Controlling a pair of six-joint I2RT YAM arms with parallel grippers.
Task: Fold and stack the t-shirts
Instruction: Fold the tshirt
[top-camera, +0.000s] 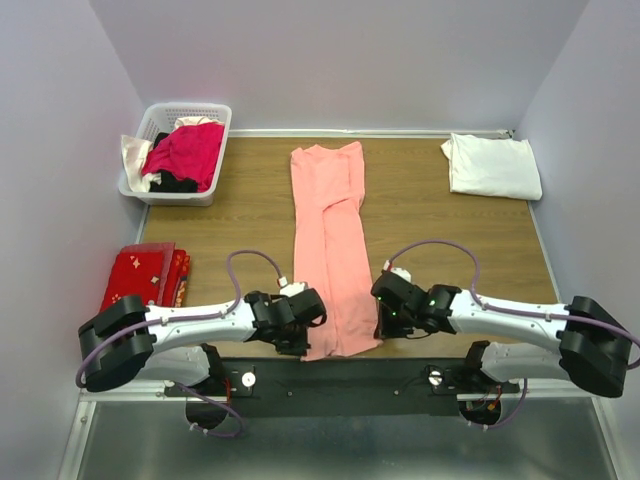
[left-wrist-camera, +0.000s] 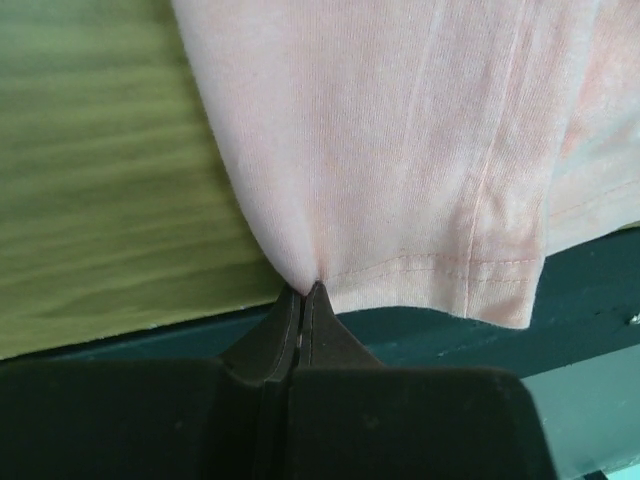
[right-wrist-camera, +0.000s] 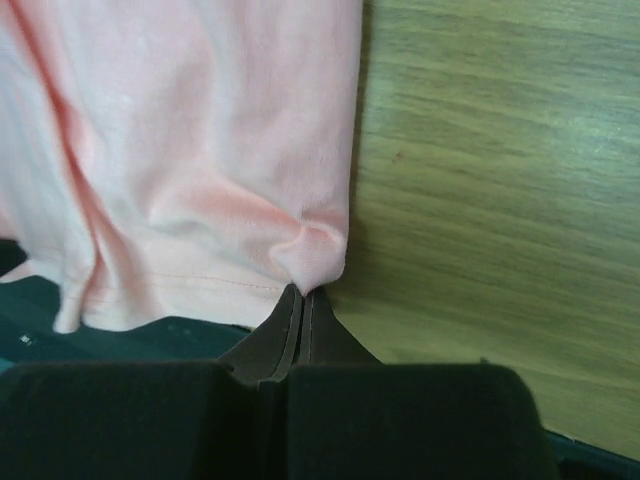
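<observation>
The salmon-pink t-shirt (top-camera: 330, 240) lies as a long narrow strip down the middle of the table, its hem at the near edge. My left gripper (top-camera: 303, 330) is shut on the hem's left corner; in the left wrist view the cloth (left-wrist-camera: 400, 150) pinches into my gripper (left-wrist-camera: 303, 292). My right gripper (top-camera: 382, 322) is shut on the hem's right corner; in the right wrist view the shirt (right-wrist-camera: 190, 150) puckers at my gripper (right-wrist-camera: 304, 292). The white t-shirt (top-camera: 492, 165) lies folded at the back right.
A white basket (top-camera: 147, 185) with magenta, white and black clothes stands at the back left. A stack of folded red cloths with a pale pattern lies at the left edge. The dark table-edge strip (top-camera: 340, 375) runs along the front.
</observation>
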